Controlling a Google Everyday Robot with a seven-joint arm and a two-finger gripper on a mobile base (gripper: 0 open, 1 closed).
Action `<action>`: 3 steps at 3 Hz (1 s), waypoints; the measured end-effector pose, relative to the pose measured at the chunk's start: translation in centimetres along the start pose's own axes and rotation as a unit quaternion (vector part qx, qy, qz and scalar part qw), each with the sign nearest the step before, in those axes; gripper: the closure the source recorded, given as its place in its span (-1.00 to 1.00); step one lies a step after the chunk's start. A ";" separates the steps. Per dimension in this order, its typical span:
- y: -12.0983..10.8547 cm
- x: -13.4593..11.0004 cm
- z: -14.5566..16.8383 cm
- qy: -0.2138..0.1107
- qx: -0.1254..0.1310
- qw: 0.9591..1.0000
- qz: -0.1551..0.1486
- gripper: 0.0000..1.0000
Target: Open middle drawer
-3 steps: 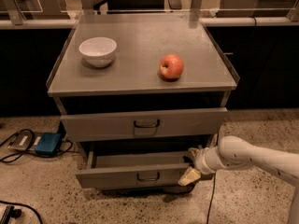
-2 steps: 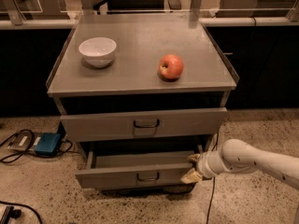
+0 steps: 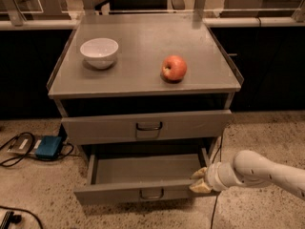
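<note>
- The cabinet has a white bowl and a red apple on its top, well apart from each other.
- The upper drawer sits nearly flush with the cabinet.
- The middle drawer is directly below it. It stands well out from the cabinet, and its grey tray shows bare, with nothing seen inside.
- Its small loop handle sits at the centre of the front, with nothing on it.
- The gripper is low on the right, at the right-hand front corner of the middle drawer. The white arm comes in from the right edge of the room.
- The fingers are parted with a small gap between them. They lie against or just beside the end of the drawer front. I cannot tell whether they pinch its edge, and nothing else is in their hold.
- Judgement on the step: the opening looks largely done, and the gripper appears to be working the drawer from its corner, not by the handle.
- Judgement on the next move: if more travel is wanted, pull straight out along the runners. A pull at one corner could skew the drawer and jam it. Otherwise, back the fingers off sideways, clear of the front.
- A blue box and cables lie on the floor to the left, away from the work.
</note>
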State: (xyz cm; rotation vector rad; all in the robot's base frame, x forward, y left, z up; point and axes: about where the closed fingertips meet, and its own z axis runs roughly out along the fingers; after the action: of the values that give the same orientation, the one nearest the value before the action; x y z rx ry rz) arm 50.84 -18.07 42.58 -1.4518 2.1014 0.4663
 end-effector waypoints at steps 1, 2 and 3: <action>0.3 -0.6 -0.9 -0.007 0.012 1.000 -0.012 1.00; 1.5 0.3 -1.7 -0.007 0.013 1.000 -0.009 1.00; 1.5 0.3 -1.7 -0.007 0.013 1.000 -0.009 0.47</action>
State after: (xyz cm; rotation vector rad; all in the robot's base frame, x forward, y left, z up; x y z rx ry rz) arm 49.03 -18.66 43.71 -1.4474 2.0744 0.4385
